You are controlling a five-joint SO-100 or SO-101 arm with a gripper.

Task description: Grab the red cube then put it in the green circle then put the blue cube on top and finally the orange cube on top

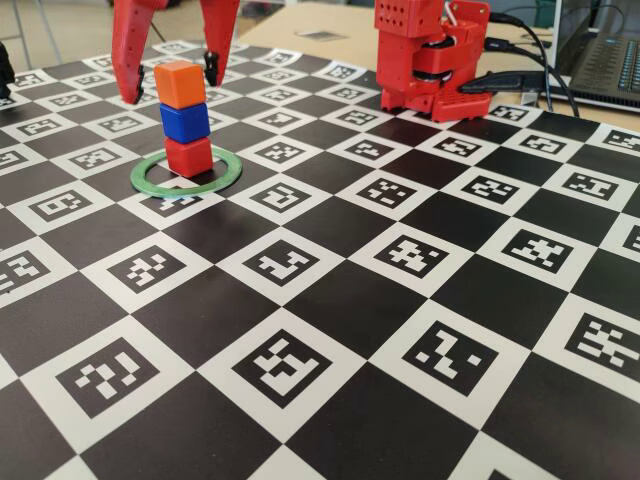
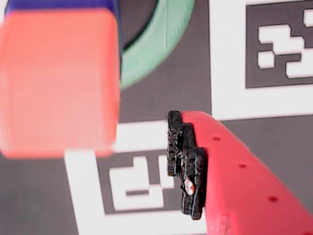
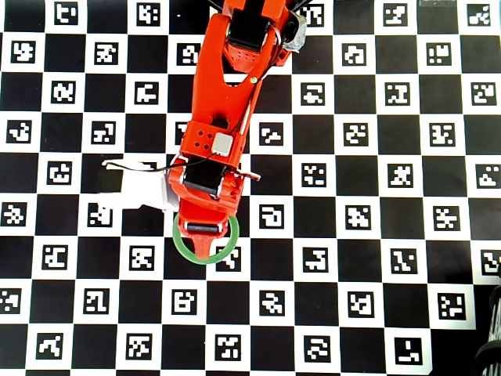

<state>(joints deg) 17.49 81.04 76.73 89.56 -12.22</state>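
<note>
Red arm over a finished three-cube tower on the checkered marker board.

We start with the marker board, then the arm, which in the overhead view covers the stack and part of the green circle. In the fixed view the gripper hangs spread wide, one finger on each side of the orange cube and clear of it, pinching nothing. Inside the ring stands the red cube, with the blue cube on it and the orange one on top, slightly offset but seated. We judge all three placements done; only drawing the arm away without nudging the tower seems left.
</note>
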